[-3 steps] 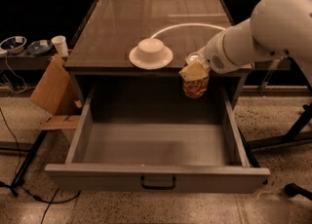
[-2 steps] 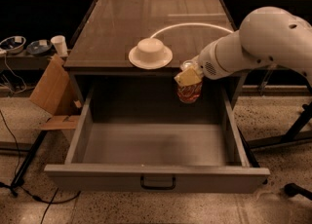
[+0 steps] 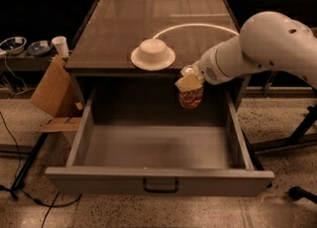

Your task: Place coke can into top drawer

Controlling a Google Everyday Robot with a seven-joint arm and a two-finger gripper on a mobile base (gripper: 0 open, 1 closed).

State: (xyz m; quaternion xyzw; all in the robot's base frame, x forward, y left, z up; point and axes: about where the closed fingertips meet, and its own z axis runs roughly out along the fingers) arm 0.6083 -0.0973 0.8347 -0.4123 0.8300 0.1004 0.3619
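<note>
Over the back right part of the wide grey metal top drawer [image 3: 99, 182], which stands pulled out, you have the small red cylindrical coke can [image 3: 191, 100] hanging in the air, roughly upright. Your two-finger gripper [image 3: 189, 81], at the end of the rounded white arm [image 3: 262, 46], is clamped on the can's upper part. Its pale yellowish fingers [image 3: 186, 83] cover the upper body just below the silver top, so only the lower half with the white lettering shows beneath them. The can is apart from the drawer's floor and right wall, just in front of and below the front edge of the dark brown tabletop [image 3: 148, 14].

Treat the can as a thin-walled thing. Its painted aluminium skin is smooth and slippery, and it will dent if you squeeze harder than you need. Whether it is full or empty cannot be told from here, so assume some weight. Held this high, the can could swing or slip downward. A grip round the middle of the body would be steadier, but regrasping now seems a poorer bet than simply finishing.

By my reading, the carry is nearly done and lowering and release are left. Bring the can down until its base is close to the flat grey floor before you let go. Dropped from this height, a cylinder may tip and roll toward the front panel and its small dark handle [image 3: 161, 186]. When you back out, mind the white upturned bowl [image 3: 152, 48] on its white plate [image 3: 168, 61], near the arm on the tabletop's front edge.
</note>
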